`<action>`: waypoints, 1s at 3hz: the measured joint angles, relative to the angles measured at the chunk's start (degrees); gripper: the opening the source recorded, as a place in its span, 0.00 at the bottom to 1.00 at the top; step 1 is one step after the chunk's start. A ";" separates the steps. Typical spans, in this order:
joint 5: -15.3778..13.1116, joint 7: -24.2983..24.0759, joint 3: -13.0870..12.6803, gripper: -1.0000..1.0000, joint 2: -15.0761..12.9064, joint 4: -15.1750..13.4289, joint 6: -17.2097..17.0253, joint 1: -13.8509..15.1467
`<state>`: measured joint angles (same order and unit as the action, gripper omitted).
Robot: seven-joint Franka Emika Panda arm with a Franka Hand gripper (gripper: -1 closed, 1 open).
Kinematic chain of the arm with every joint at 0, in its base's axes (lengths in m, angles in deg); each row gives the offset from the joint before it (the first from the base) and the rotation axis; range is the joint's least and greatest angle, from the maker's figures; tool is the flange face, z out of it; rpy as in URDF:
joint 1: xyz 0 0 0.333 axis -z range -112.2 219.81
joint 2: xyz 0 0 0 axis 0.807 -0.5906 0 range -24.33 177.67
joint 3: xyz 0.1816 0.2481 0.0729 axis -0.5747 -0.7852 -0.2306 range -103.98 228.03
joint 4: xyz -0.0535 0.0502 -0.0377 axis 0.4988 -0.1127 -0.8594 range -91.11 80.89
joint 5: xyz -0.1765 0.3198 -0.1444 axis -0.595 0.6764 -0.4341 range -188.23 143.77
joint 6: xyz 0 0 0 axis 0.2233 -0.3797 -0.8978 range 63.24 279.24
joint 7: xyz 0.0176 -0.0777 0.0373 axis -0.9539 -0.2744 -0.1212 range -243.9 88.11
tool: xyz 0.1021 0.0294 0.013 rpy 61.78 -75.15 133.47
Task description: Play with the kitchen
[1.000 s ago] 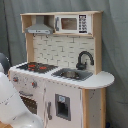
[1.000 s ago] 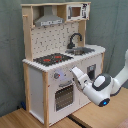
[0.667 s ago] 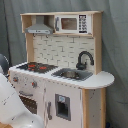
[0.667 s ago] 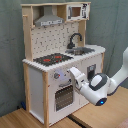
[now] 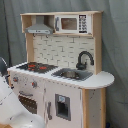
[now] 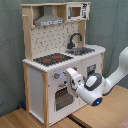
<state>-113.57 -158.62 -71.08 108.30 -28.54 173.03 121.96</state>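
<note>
toy kitchen point(image 6: 47, 75) | hob point(image 6: 52, 59) at 9 o'clock of sink point(image 6: 83, 50) | gripper point(image 6: 70, 76) at front panel beside knobs, above oven door point(image 6: 64, 97) | finger opening: cannot tell | nothing visibly held

Tall toy kitchen point(image 5: 65, 75) point(image 6: 60, 60) of pale wood and white panels, upright; black-red hob, grey sink, black tap.

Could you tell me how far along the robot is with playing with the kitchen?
Nothing on the kitchen looks changed yet. In the second exterior view the gripper is at the front panel, beside the knobs above the oven door. Actually working a part remains.
</note>
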 joint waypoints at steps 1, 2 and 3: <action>0.00 -4.27 -0.02 1.00 1.38 0.82 3.03 1.94; 0.00 -5.32 -0.08 1.00 1.63 3.03 7.22 5.01; 0.02 -3.28 -0.77 1.00 3.69 5.72 10.92 7.16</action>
<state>-113.55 -161.89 -71.85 111.99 -22.83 183.94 129.12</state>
